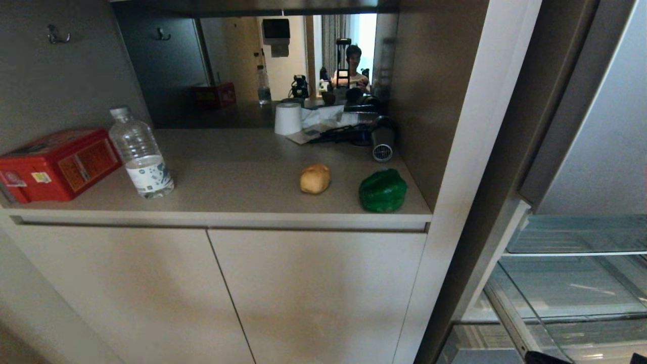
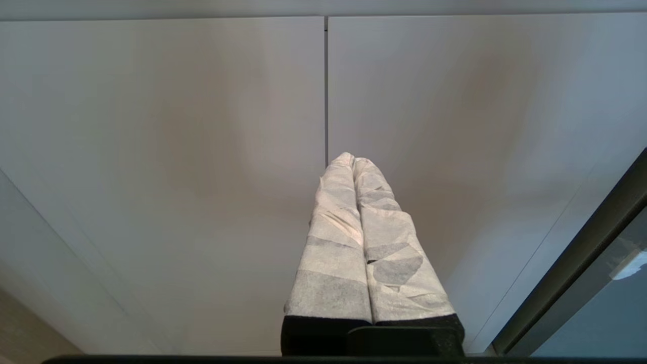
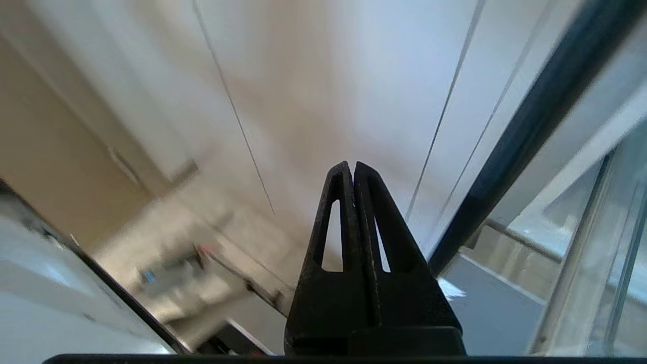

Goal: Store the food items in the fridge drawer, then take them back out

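Head view looks down on the counter (image 1: pixel 242 172); both wrist views closely face cabinet doors (image 2: pixel 202 151).

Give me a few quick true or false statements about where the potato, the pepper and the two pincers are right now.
1. The potato lies on the counter. True.
2. The green pepper sits inside the fridge drawer. False: it is on the counter, beside the potato.
3. The right pincer holds the potato. False: it is shut on nothing.
4. The left pincer is shut and empty. True.
5. The water bottle stands next to the red box. True.
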Available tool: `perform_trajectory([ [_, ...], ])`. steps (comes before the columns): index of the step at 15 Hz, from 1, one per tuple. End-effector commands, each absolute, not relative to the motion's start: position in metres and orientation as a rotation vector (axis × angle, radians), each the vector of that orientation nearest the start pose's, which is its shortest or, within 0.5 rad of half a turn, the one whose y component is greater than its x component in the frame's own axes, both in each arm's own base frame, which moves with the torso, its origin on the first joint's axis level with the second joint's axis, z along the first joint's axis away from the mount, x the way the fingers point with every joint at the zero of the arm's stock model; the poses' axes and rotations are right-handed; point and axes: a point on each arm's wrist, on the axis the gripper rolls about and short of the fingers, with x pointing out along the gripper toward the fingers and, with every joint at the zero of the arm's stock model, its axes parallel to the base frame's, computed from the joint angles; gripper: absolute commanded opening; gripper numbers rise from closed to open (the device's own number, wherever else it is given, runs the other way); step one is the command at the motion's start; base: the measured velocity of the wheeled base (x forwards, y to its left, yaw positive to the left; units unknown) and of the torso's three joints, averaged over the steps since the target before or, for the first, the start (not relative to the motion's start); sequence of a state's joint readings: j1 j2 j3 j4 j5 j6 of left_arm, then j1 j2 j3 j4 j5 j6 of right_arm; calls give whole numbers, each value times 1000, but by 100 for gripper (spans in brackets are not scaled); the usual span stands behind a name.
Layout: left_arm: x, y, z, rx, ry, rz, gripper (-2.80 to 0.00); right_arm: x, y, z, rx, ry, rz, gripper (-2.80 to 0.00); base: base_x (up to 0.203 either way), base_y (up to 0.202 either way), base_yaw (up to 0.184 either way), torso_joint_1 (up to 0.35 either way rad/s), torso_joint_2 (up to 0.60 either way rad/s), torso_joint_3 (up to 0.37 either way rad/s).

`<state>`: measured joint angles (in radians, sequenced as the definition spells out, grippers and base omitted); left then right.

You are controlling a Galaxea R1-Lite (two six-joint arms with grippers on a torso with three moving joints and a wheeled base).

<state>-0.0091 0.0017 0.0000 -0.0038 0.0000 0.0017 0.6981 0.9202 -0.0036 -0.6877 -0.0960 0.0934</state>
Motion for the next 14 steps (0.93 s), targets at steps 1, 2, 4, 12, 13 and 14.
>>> perform_trajectory([
  [1,-23,0,76,2,-2,-9,-280,61,47,117,34,249,570,-280,0,0,0,0,0,0],
  [2,-23,0,76,2,-2,-9,-280,61,46,117,38,250,562,-280,0,0,0,0,0,0],
  [4,-23,0,76,2,-2,-9,-280,62,46,117,39,250,556,-280,3,-1,-47,3,3,2],
  [12,-23,0,76,2,-2,-9,-280,69,41,116,49,262,446,-280,0,7,-174,3,3,5],
  [13,-23,0,76,2,-2,-9,-280,72,40,116,48,272,426,-280,0,8,-181,-1,-1,4],
  [14,-23,0,76,2,-2,-9,-280,74,41,116,46,282,415,-280,0,8,-175,6,2,6],
])
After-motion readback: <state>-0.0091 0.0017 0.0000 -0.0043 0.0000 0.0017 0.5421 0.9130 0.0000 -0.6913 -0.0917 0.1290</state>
